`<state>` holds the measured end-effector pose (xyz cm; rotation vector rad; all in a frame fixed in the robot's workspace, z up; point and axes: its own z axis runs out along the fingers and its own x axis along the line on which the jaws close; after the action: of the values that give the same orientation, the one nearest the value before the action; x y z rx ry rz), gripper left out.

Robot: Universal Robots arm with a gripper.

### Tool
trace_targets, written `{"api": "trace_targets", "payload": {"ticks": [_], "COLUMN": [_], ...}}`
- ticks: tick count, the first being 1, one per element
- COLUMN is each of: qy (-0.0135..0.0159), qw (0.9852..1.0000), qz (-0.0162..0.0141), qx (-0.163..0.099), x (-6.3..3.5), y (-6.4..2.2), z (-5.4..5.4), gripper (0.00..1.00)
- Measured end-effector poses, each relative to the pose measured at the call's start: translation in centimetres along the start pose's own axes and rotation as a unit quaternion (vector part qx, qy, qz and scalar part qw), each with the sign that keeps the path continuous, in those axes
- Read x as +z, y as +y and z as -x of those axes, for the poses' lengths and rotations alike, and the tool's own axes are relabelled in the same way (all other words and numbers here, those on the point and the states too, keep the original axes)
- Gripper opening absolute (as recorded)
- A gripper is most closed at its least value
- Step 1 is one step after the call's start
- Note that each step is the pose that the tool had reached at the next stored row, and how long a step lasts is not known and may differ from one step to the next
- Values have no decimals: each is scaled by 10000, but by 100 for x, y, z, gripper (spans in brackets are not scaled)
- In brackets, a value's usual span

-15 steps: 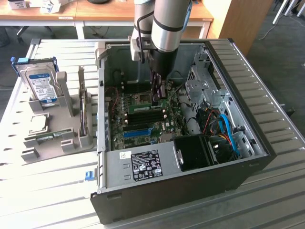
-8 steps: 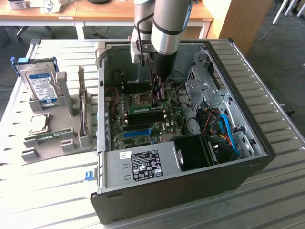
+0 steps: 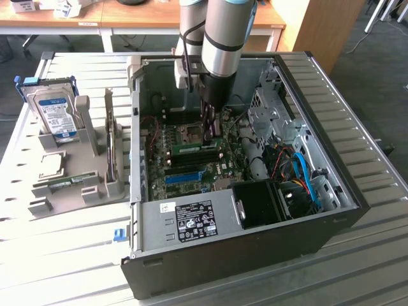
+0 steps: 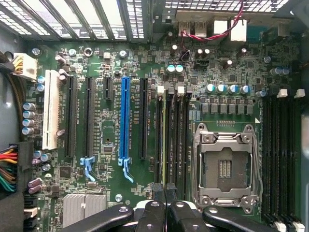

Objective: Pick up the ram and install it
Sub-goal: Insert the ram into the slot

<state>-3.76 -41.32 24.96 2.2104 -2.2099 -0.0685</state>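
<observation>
The ram is a thin green stick standing on edge in a black memory slot on the motherboard, inside the open computer case. In the wrist view the ram shows edge-on, running away from the fingertips. My gripper reaches straight down into the case at the end of the stick nearest the processor socket. The black fingertips sit close together around that end, so the gripper is shut on the ram.
Beside the slots lie the bare processor socket and a long blue slot strip. The case wall, drive cage and power supply hem in the board. Outside, a grey stand holds a hard drive.
</observation>
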Motion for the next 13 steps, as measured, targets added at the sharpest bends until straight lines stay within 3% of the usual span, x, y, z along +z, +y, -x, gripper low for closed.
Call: {"api": "trace_targets", "payload": {"ticks": [13], "qy": [1], "qw": [10000], "qz": [1], "qx": [0], "x": [72], "y": [-3], "z": [-2], "gripper": [12]}}
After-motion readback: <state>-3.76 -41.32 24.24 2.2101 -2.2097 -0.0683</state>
